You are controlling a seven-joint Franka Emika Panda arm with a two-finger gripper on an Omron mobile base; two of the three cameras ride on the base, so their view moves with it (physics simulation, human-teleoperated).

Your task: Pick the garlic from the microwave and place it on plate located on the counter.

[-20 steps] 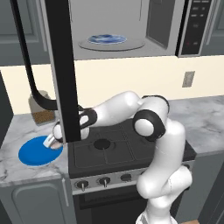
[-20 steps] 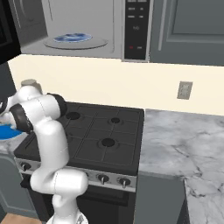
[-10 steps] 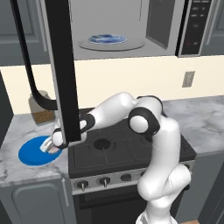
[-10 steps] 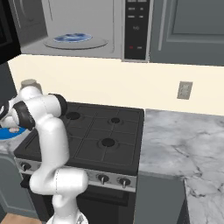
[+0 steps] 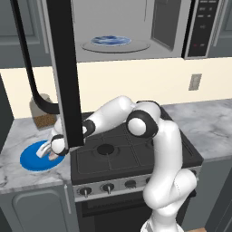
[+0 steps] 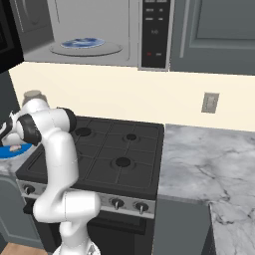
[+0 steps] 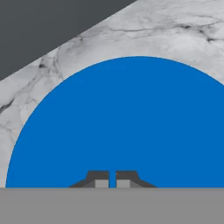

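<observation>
The bright blue plate [image 5: 31, 161] [image 6: 7, 154] [image 7: 131, 122] lies on the marbled counter [image 5: 16, 174] left of the stove. My gripper [image 5: 48, 152] [image 6: 10, 141] [image 7: 112, 179] hangs low over the plate, its fingertips a narrow slit apart. The small pinkish garlic [image 5: 53, 157] [image 6: 15, 148] sits at the fingers, just over the plate; whether it touches the plate I cannot tell. The microwave [image 5: 136, 22] [image 6: 99, 30] stands open above.
The microwave's black-framed door [image 5: 63, 68] hangs open right beside my forearm. A blue-and-white patterned plate [image 5: 111, 41] [image 6: 82, 43] rests on the glass turntable. The black stovetop [image 5: 131, 145] [image 6: 109, 149] lies to the right. A jar [image 5: 41, 111] [image 6: 32, 95] stands behind the blue plate.
My gripper has come down and slightly right with the garlic, ending closer to the blue plate. Nothing else has moved.
</observation>
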